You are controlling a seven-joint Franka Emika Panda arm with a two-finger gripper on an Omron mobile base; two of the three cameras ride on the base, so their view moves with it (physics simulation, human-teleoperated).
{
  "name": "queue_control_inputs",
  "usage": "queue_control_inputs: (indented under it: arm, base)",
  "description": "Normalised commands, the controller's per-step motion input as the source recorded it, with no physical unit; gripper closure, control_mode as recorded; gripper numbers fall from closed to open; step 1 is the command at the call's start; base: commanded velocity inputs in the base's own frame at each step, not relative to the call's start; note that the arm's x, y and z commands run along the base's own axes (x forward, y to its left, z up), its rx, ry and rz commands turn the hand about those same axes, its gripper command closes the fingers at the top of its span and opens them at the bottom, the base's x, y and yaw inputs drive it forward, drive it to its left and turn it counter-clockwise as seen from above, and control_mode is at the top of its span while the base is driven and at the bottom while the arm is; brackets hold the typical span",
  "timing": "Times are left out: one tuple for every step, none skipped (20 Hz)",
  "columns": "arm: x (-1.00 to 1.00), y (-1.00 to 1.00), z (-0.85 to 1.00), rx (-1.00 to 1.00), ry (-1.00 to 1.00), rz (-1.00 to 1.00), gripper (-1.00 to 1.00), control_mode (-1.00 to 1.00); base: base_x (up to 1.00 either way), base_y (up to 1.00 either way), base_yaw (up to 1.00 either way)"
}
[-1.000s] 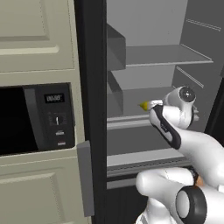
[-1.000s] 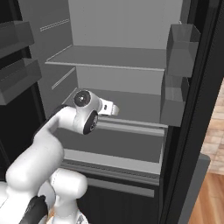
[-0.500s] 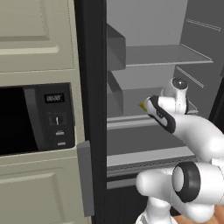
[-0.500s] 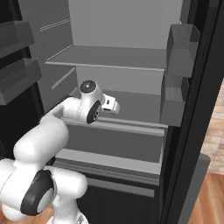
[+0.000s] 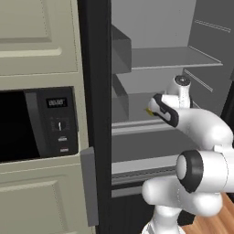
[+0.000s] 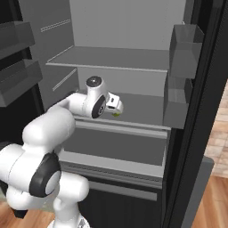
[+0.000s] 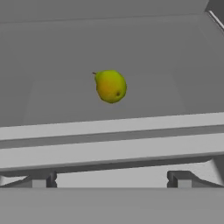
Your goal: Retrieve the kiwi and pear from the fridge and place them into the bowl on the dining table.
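**Spread hand held at the fridge shelf where the pear lies**

The fridge (image 6: 133, 80) is seen with its doors swung open, and a grey interior with shelves is shown. On the middle shelf (image 7: 131, 100) a single pear (image 7: 110, 86) is found, yellow with a green tinge and a short stem; it lies on the bare shelf floor, well apart from the side walls. A sliver of the same fruit (image 5: 149, 110) is caught in the left base view, just beyond the hand, and in the right base view it (image 6: 116, 114) is glimpsed just beside the wrist.

The hand (image 7: 111, 178) is held level with the front lip of that shelf, its two dark fingertips (image 7: 41, 178) spread wide with nothing between them. The pear is seen farther in, clear of both tips.

The upper shelf (image 6: 111, 58) is shown bare. Grey bins (image 6: 185, 42) are carried on the right door. To the left of the fridge, a black microwave (image 5: 32, 121) is set into pale cabinets (image 5: 36, 41).
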Motion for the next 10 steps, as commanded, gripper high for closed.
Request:
queue_control_inputs:
  arm:
    - [0.24, 0.00, -0.42, 0.00, -0.09, 0.00, -1.00, -1.00]
    - [0.24, 0.00, -0.43, 0.00, -0.09, 0.00, -1.00, -1.00]
    - [0.23, 0.00, -0.41, 0.00, -0.08, 0.00, -1.00, -1.00]
    - [0.23, 0.00, -0.35, 0.00, -0.05, 0.00, -1.00, -1.00]
    - [0.23, 0.00, -0.29, 0.00, -0.04, 0.00, -1.00, -1.00]
    - [0.23, 0.00, -0.20, 0.00, -0.02, 0.00, -1.00, -1.00]
    - [0.22, 0.00, -0.14, 0.00, -0.01, 0.00, -1.00, -1.00]
    - [0.21, 0.00, -0.09, 0.00, 0.00, 0.00, -1.00, -1.00]
    - [0.19, 0.00, -0.04, 0.00, 0.00, 0.00, -1.00, -1.00]
    - [0.19, 0.00, -0.01, 0.00, 0.00, 0.00, -1.00, -1.00]
  base:
    - [0.00, 0.00, 0.00]
    - [0.00, 0.00, 0.00]
    - [0.00, 0.00, 0.00]
    - [0.00, 0.00, 0.00]
    - [0.00, 0.00, 0.00]
    - [0.00, 0.00, 0.00]
    - [0.00, 0.00, 0.00]
    - [0.00, 0.00, 0.00]
    - [0.00, 0.00, 0.00]
    - [0.00, 0.00, 0.00]
